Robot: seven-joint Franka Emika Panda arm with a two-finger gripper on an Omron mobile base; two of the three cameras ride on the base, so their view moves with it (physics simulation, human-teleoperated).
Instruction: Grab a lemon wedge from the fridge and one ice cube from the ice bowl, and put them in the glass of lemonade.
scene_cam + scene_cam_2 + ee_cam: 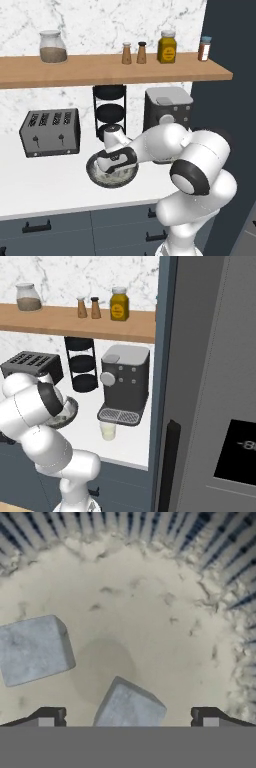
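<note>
A white robot arm bends down over a white table (45,180), its tool (128,717) lowered into the ice bowl (100,178), a shallow speckled grey bowl that sits near the table's front edge. From the hand camera, the tool's two dark fingertips (50,716) stand wide apart with nothing gripped between them. One pale grey ice cube (129,709) lies in the gap between them, touching neither, and a second ice cube (34,649) rests apart on the bowl's pale mottled floor, off to the left in that view. The bowl's ribbed rim curves across the top and right of the hand view, with bare floor between the cubes and the wall. Behind the bowl stand a toaster (50,132), a black three-tier rack (109,111) and a coffee machine (125,383), under a wooden shelf (110,70) holding jars and shakers. The glass of lemonade (107,430) stands on the table just in front of the coffee machine's drip tray, with open table around it, well apart from the bowl. The dark grey fridge (210,381) rises at the table's right end, its door shut. The lemon wedge cannot be made out.
</note>
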